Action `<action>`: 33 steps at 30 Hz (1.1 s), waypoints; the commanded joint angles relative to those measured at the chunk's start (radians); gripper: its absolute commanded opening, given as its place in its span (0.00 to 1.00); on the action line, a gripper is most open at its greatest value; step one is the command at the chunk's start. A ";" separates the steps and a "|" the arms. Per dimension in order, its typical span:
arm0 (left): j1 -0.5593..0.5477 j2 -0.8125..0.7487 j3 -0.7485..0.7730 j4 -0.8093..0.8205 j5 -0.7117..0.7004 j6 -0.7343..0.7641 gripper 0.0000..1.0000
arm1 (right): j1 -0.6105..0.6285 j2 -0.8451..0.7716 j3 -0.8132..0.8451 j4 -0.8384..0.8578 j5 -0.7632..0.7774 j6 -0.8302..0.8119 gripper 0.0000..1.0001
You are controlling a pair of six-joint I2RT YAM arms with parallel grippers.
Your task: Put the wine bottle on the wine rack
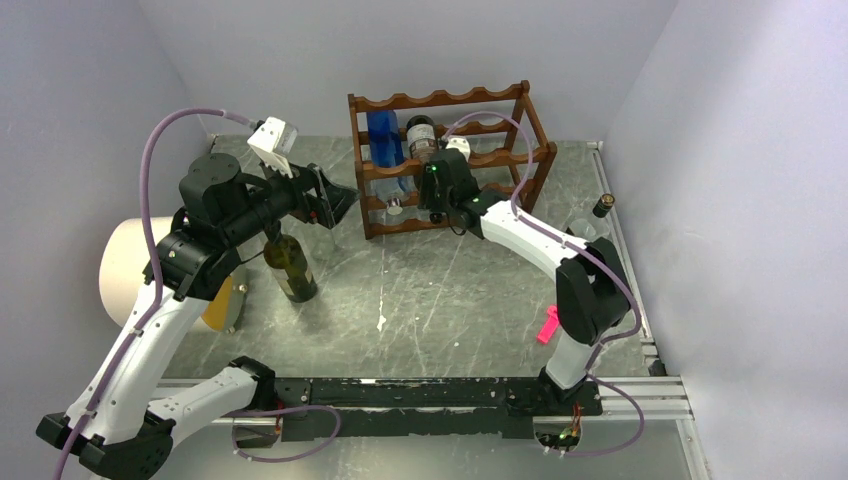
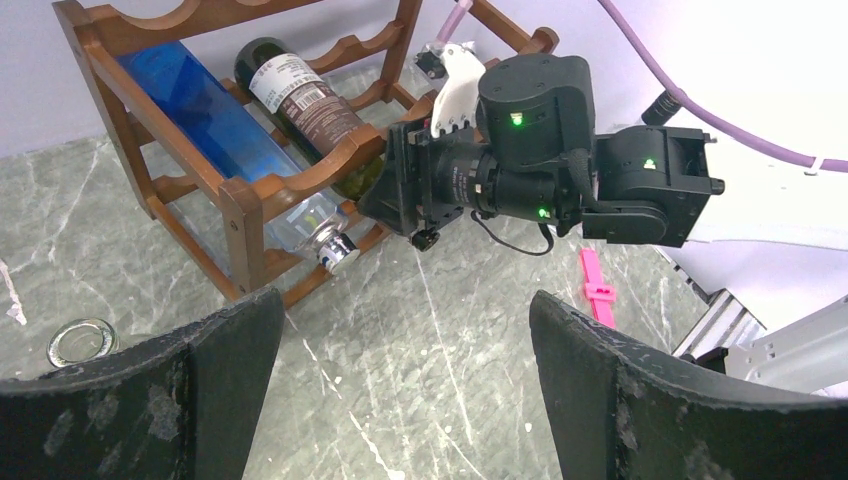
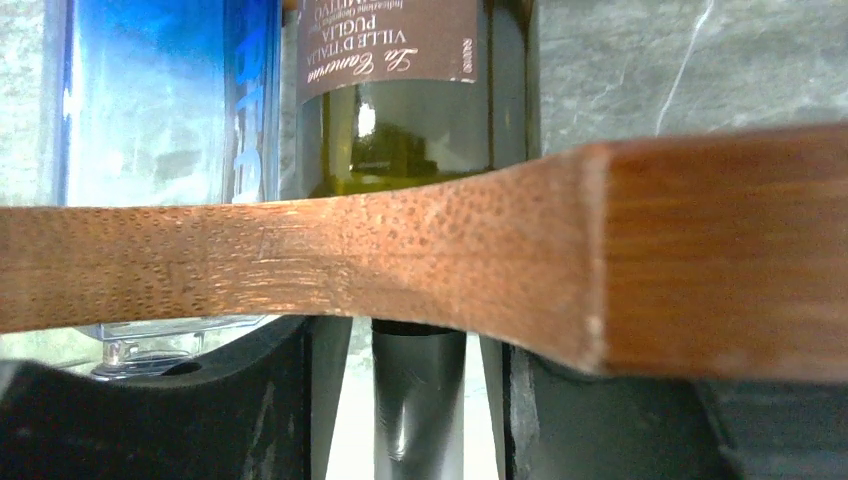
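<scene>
The reddish-brown wine rack (image 1: 450, 99) stands at the back of the table. A dark green wine bottle (image 1: 422, 140) with a brown label lies in its middle tier, neck toward the arms. My right gripper (image 1: 428, 192) is at the rack's front rail (image 3: 400, 250), open. Its fingers (image 3: 310, 400) flank the bottle's neck (image 3: 418, 380) with a thin gap on each side. The bottle's body (image 3: 400, 120) rests beyond the rail. My left gripper (image 1: 335, 200) hovers left of the rack, wide open, holding nothing (image 2: 405, 330).
A blue bottle (image 1: 385, 140) lies in the rack beside the wine bottle. Another green bottle (image 1: 290, 265) stands on the table under the left arm. A cream cylinder (image 1: 130, 265) is at far left, a pink clip (image 1: 547, 325) near the right arm, a small glass jar (image 2: 80, 340) by the rack.
</scene>
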 commanded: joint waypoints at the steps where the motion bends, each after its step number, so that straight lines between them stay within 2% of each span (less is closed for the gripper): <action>1: -0.004 -0.013 -0.003 -0.006 0.025 0.001 0.96 | -0.005 -0.056 -0.025 0.112 0.042 -0.009 0.56; 7: -0.004 -0.010 0.001 -0.006 0.028 0.001 0.96 | -0.006 -0.081 -0.041 0.128 0.047 -0.015 0.65; 18: -0.003 -0.015 0.009 -0.014 0.017 0.013 0.96 | -0.004 -0.220 -0.121 0.050 0.019 0.010 0.73; 24: -0.004 -0.023 0.001 -0.005 0.007 0.019 0.96 | -0.005 -0.257 -0.203 -0.052 -0.041 0.030 0.73; 33: -0.003 -0.013 0.003 -0.009 0.014 0.014 0.96 | -0.004 -0.210 -0.201 -0.024 -0.089 0.008 0.68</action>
